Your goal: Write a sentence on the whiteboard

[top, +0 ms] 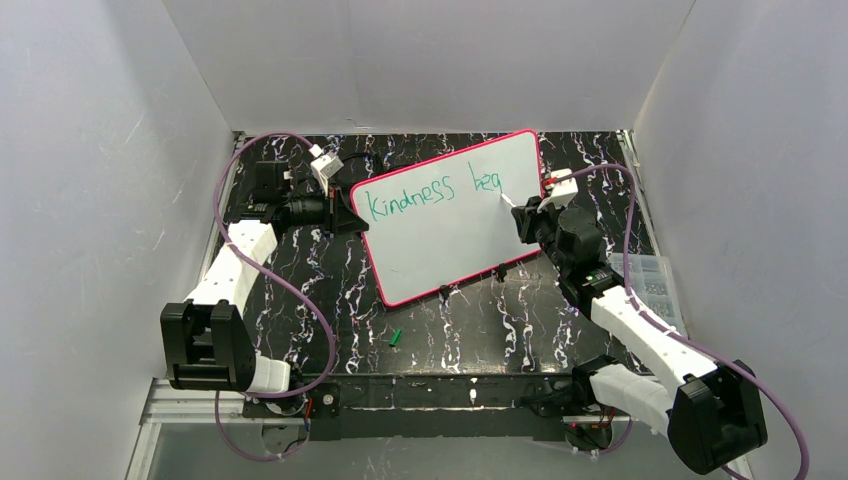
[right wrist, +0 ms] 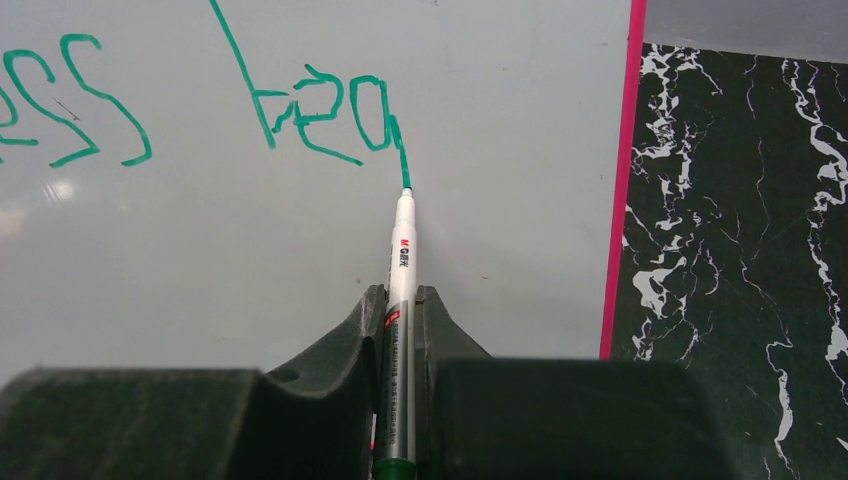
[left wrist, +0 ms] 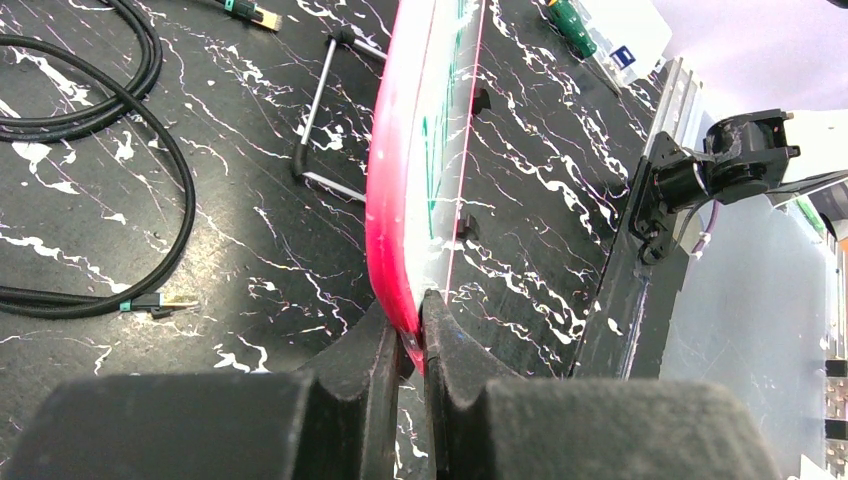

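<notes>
The whiteboard (top: 450,235) with its pink-red rim stands propped at a slant in the middle of the black marbled table. Green lettering (top: 410,197) on it reads "kindness beg". My left gripper (top: 343,212) is shut on the board's left rim (left wrist: 392,230). My right gripper (top: 520,213) is shut on a white marker (right wrist: 400,290) with a green tip. The tip touches the board at the foot of the "g" (right wrist: 400,150), near the board's right rim (right wrist: 622,180).
A small green-handled screwdriver lies on the table in front of the board. A clear plastic box (top: 655,285) sits at the right edge. Black cables (left wrist: 150,150) and a wire stand (left wrist: 320,120) lie behind the board.
</notes>
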You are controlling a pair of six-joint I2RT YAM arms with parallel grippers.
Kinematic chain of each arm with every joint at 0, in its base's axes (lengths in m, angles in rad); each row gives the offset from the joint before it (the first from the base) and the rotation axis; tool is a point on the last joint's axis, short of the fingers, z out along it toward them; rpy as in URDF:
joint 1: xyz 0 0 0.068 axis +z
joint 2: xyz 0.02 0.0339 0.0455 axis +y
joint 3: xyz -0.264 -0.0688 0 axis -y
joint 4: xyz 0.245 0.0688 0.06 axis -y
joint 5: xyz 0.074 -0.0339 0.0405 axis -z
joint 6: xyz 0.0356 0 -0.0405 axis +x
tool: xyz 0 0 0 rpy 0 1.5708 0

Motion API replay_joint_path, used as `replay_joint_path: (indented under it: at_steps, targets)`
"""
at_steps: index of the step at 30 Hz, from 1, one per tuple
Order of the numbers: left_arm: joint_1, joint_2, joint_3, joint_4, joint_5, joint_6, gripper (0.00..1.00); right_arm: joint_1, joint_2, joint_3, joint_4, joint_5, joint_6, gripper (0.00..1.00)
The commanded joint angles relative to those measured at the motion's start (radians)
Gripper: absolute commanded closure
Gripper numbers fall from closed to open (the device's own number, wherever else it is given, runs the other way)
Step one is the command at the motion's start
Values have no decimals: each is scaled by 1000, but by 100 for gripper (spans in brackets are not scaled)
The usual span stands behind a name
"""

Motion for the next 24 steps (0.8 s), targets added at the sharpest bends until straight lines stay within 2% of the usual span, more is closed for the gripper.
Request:
replay_joint_path:
  at_steps: [1, 17, 24]
  targets:
    - [-1, -32, 26, 0, -41, 63, 100, 6, 0, -10, -18, 2, 11, 99]
    - [-1, -34, 26, 2, -40, 62, 100, 59, 12, 6, 38, 4, 37, 99]
    - [-1, -34, 25, 2, -41, 62, 100, 68, -44, 11, 126, 86, 63, 99]
